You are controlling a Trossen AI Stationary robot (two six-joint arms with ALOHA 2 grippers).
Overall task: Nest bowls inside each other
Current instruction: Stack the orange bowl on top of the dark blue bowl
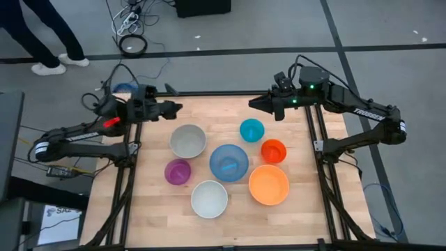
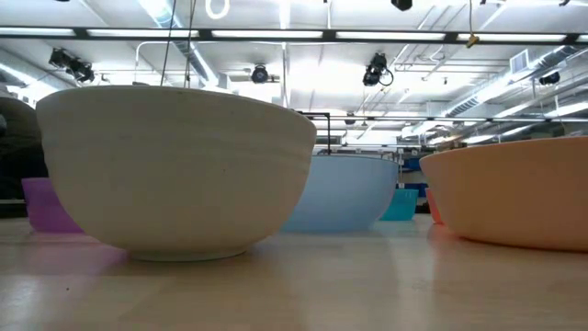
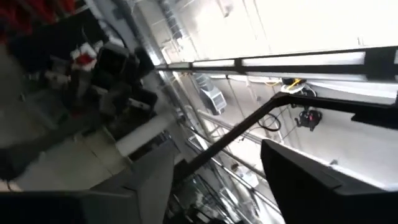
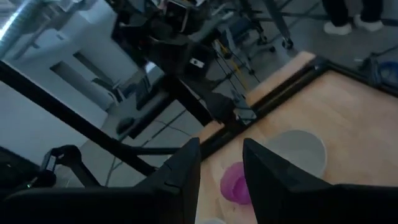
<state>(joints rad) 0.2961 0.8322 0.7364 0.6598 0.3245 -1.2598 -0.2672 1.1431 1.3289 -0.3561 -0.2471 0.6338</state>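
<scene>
Seven bowls sit upright on their bases on the wooden table: grey, teal, red-orange, blue, purple, orange and white. None sits inside another. My left gripper hangs open above the table's far left corner, tilted upward. My right gripper hangs open above the far edge, beyond the teal bowl, and points toward the grey bowl and purple bowl. The low view shows the white bowl nearest, with the blue and orange behind.
A black metal frame runs along the table's sides and far edge. Cables lie on the floor beyond the table, and a person's legs stand at the far left. Bare wood lies between the two grippers at the far edge.
</scene>
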